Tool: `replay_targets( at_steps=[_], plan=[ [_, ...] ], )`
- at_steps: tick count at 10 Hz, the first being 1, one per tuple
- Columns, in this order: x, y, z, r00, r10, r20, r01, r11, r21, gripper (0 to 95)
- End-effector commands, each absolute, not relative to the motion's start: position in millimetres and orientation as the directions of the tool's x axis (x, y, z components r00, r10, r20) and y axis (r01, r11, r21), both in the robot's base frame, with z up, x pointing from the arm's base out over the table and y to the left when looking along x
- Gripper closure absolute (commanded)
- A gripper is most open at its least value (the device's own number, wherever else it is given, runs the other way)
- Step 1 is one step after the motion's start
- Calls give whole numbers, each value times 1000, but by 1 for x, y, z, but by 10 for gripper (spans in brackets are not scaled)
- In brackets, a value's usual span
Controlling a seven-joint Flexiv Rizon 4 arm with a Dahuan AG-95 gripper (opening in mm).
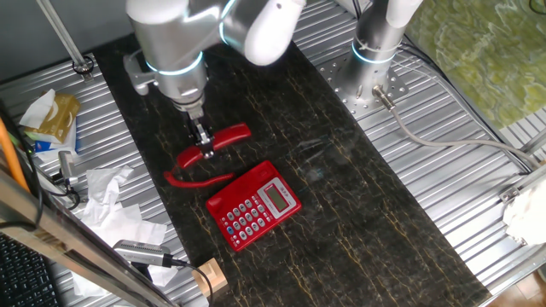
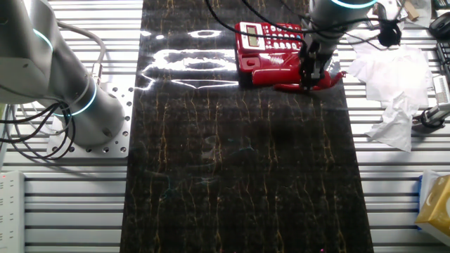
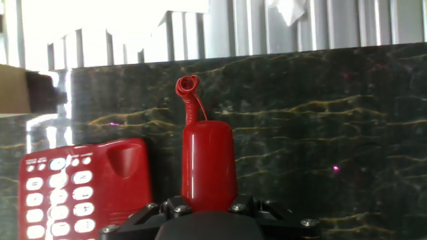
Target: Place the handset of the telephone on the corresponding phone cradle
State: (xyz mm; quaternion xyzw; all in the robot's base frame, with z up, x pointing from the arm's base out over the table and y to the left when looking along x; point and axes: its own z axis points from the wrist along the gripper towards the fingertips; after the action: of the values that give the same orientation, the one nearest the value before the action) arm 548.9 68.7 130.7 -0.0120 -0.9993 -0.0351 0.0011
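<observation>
Now the gripper [image 1: 202, 147] holds the handset [image 1: 229, 136] at its middle, so next it must carry it sideways onto the phone cradle [image 3: 127, 163] of the telephone [image 1: 254, 205].

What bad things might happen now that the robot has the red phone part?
The hand grips the handset near its middle, beside the telephone, not over it. Risks:
1. The glossy handset might slip or tilt in the pinch.
2. The red cord lying on the table could tug or snag as it moves.
3. It might land on the buttons, missing the phone cradle.
</observation>
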Motion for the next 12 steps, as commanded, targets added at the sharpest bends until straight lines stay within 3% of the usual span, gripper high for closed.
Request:
replay_targets(
  at_steps=[1, 12],
  plan=[
    [548, 75, 131, -1000, 28, 4, 28, 997, 69, 950],
    [551, 109, 133, -997, 73, 9, 74, 994, 75, 950]
  ],
)
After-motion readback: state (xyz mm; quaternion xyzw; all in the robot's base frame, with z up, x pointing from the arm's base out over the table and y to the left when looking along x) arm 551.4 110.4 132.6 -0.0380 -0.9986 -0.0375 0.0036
